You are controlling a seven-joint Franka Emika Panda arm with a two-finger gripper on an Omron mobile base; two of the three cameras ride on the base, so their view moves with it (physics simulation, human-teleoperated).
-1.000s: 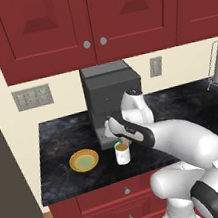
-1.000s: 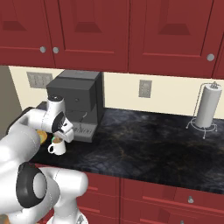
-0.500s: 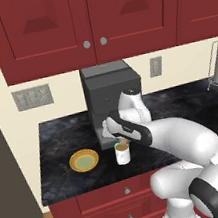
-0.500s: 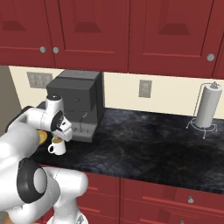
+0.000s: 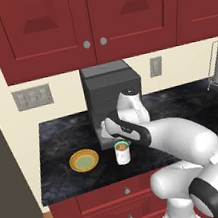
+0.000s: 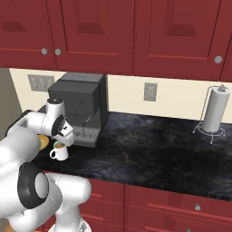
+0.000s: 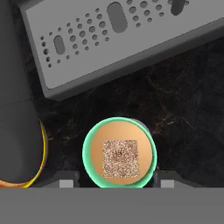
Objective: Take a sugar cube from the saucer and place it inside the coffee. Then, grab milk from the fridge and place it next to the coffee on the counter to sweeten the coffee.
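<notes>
The tiny pale speckled sugar cube (image 7: 120,158) already sits in the green-rimmed white coffee cup (image 5: 122,152); fingers (image 7: 65,180) parted, empty, above it. Milk remains unfetched.

The saucer (image 7: 37,168) is largely hidden behind a dark finger in the hand view, and the coffee (image 5: 122,152) is partly covered by the gripper (image 5: 117,141).

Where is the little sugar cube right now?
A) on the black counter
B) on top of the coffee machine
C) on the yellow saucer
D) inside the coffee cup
D: in the hand view the sugar cube sits in the brown liquid of the coffee, directly below the end effector, ringed by the green rim.
</notes>
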